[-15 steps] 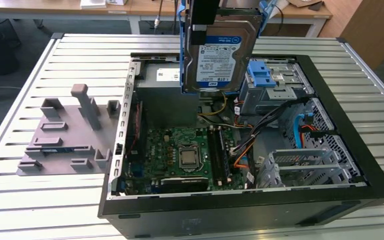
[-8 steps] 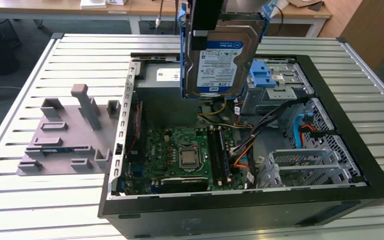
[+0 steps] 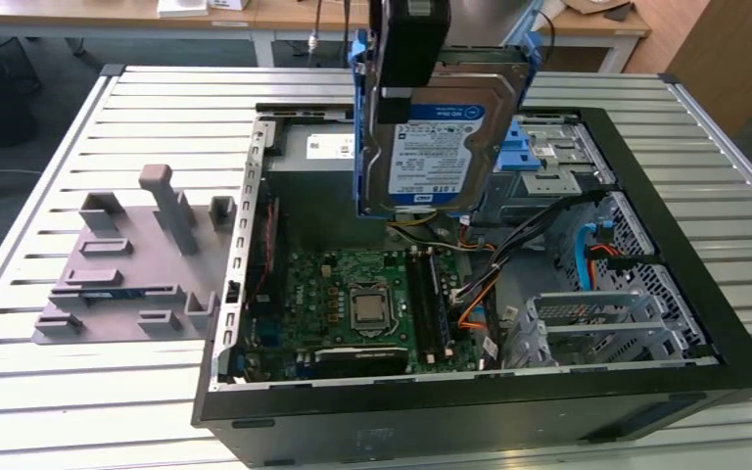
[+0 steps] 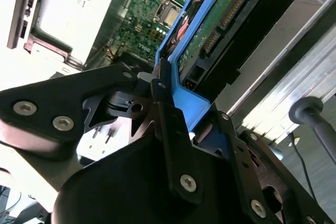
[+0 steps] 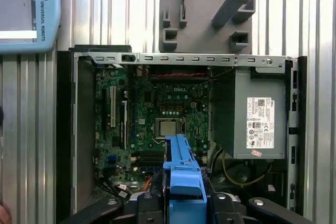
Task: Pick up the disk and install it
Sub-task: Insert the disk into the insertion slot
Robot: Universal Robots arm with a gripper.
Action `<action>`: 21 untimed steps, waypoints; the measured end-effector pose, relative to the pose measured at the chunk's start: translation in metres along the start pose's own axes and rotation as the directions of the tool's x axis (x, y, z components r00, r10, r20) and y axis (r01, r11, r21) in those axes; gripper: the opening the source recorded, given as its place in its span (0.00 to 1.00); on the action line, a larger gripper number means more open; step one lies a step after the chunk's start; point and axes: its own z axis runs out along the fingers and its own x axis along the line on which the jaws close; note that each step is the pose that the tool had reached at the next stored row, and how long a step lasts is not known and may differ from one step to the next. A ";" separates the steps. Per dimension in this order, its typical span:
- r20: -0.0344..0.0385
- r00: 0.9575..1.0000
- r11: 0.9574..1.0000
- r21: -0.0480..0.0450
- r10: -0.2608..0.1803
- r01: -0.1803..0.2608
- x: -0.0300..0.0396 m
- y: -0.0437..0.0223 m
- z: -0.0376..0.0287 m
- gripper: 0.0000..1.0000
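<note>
I have the gripper clamped on the blue rails of the disk. It holds the disk in the air above the open computer case, I'd judge so that it stays clear of the motherboard and the cabling. The disk hangs on edge with its long axis roughly vertical, its free end pointing down into the case and its label facing the exterior view.
</note>
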 end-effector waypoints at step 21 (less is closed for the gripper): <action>0.000 1.000 1.000 0.000 0.000 0.000 0.0295 -0.0254 0.0021 0.37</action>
